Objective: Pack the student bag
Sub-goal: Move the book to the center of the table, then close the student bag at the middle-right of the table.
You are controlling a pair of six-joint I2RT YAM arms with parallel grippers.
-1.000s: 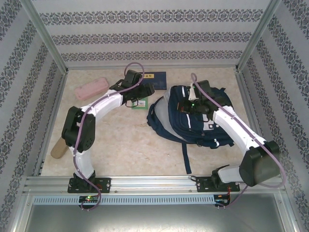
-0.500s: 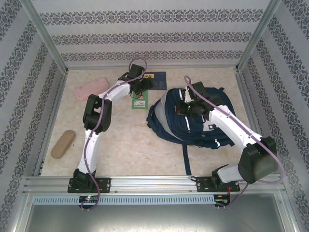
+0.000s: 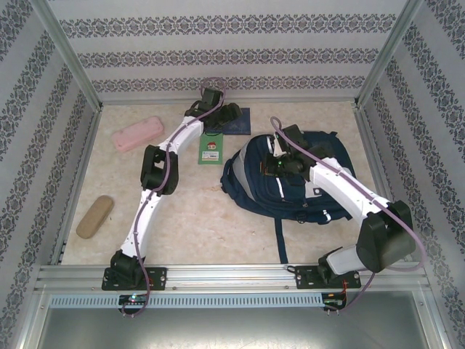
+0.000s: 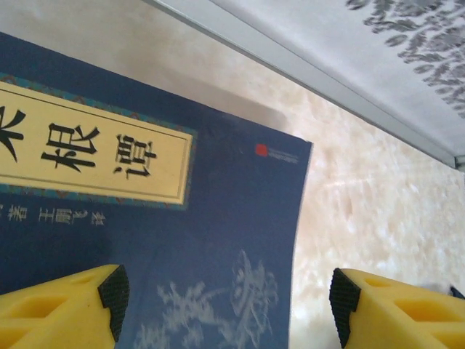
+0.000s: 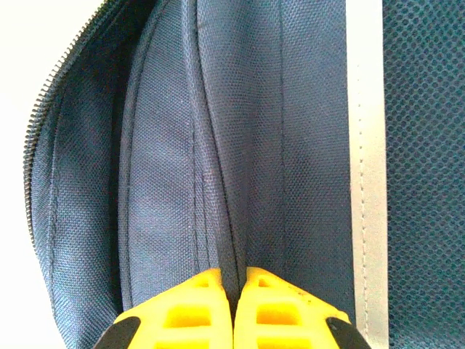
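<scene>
Your left arm [image 3: 156,171]: stretched long toward the far side, wrist angled right | your left gripper [image 4: 225,291]: jaws wide apart, pointing down | your right arm [image 3: 349,189]: elbow near base, forearm reaching far-left | your right gripper [image 5: 234,291]: fingers pressed together, pinching a fold of the student bag [image 5: 290,145]

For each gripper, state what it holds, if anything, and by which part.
The right gripper pinches a raised fabric fold of the student bag. The left gripper, open over the blue book, holds nothing.
</scene>
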